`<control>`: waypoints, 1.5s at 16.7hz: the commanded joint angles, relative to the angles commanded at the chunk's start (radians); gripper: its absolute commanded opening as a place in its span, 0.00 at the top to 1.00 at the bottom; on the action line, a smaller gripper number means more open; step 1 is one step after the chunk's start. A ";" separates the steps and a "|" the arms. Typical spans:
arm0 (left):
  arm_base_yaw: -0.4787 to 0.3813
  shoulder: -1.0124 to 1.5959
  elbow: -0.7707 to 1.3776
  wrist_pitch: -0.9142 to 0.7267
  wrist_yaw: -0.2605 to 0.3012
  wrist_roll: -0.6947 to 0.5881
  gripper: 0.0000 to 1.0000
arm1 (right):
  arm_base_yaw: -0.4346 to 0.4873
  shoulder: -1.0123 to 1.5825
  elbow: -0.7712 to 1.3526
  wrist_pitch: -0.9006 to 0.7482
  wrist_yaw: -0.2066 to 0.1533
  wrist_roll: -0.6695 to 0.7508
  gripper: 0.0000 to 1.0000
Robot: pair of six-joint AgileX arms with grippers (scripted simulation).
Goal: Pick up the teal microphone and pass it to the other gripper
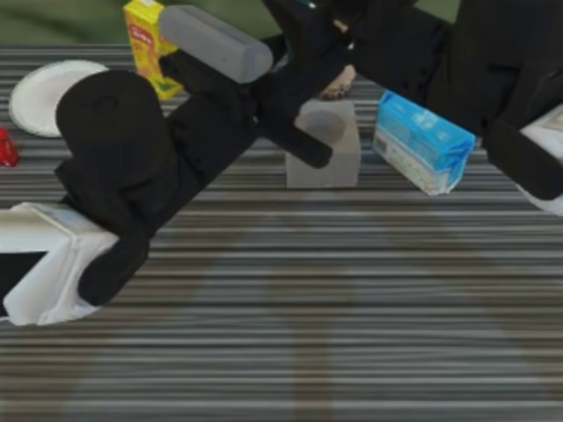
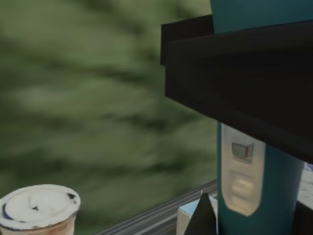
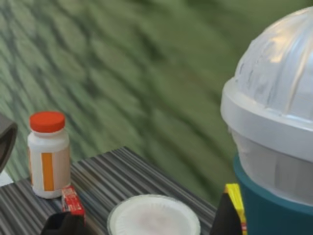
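You see the teal microphone (image 2: 264,191) clamped by the right gripper (image 1: 352,40) beside the left gripper (image 1: 303,13), whose opening I cannot tell, high above the striped table (image 1: 308,308), green wall behind.

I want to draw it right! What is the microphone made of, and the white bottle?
Teal microphone: handle looks like smooth, slightly shiny plastic; head seems silvery metal mesh, with faint grid lines. White bottle: probably matte plastic, with an orange cap.
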 joint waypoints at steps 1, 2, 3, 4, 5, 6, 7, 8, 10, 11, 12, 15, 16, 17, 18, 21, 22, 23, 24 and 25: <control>0.000 0.000 0.000 0.000 0.000 0.000 0.92 | 0.000 0.000 0.000 0.000 0.000 0.000 1.00; 0.000 0.000 0.000 0.000 0.000 0.000 0.85 | 0.000 0.000 0.000 0.000 0.000 0.000 1.00; 0.000 0.000 0.000 0.000 0.000 0.000 0.77 | 0.000 0.000 0.000 0.000 0.000 0.000 1.00; 0.000 0.000 0.000 0.000 0.000 0.000 0.70 | 0.000 0.000 0.000 0.000 0.000 0.000 1.00; 0.000 0.000 0.000 0.000 0.000 0.000 0.62 | 0.000 0.000 0.000 0.000 0.000 0.000 1.00; 0.000 0.000 0.000 0.000 0.000 0.000 0.55 | 0.000 0.000 0.000 0.000 0.000 0.000 1.00; 0.000 0.000 0.000 0.000 0.000 0.000 0.47 | 0.000 0.000 0.000 0.000 0.000 0.000 1.00; 0.000 0.000 0.000 0.000 0.000 0.000 0.40 | 0.000 0.000 0.000 0.000 0.000 0.000 1.00; 0.000 0.000 0.000 0.000 0.000 0.000 0.25 | 0.000 0.000 0.000 0.000 0.000 0.000 1.00; 0.000 0.000 0.000 0.000 0.000 0.000 0.17 | 0.000 0.000 0.000 0.000 0.000 0.000 1.00; 0.000 0.000 0.000 0.000 0.000 0.000 0.10 | 0.000 0.000 0.000 0.000 0.000 0.000 1.00; 0.000 0.000 0.000 0.000 0.000 0.000 0.00 | 0.000 0.000 0.000 0.000 0.000 0.000 1.00; 0.000 0.000 0.000 0.000 0.000 0.000 0.00 | 0.000 0.000 0.000 0.000 0.000 0.000 1.00; 0.000 0.000 0.000 0.000 0.000 0.000 0.00 | 0.000 0.000 0.000 0.000 0.000 0.000 1.00; 0.000 0.000 0.000 0.000 0.000 0.000 0.00 | 0.000 0.000 0.000 0.000 0.000 0.000 1.00; 0.000 0.000 0.000 0.000 0.000 0.000 0.00 | 0.000 0.000 0.000 0.000 0.000 0.000 1.00; 0.012 0.011 -0.008 0.000 -0.019 0.014 0.00 | -0.003 -0.008 0.009 0.001 0.011 -0.007 1.00; 0.013 0.007 -0.012 -0.001 -0.018 0.014 0.00 | -0.005 -0.010 0.007 0.001 0.009 -0.006 1.00; 0.016 -0.006 -0.025 -0.003 -0.015 0.014 0.00 | -0.011 -0.016 0.001 0.001 0.001 -0.005 1.00; 0.022 -0.031 -0.050 -0.005 -0.012 0.014 0.00 | -0.022 -0.026 -0.009 0.000 -0.010 -0.003 1.00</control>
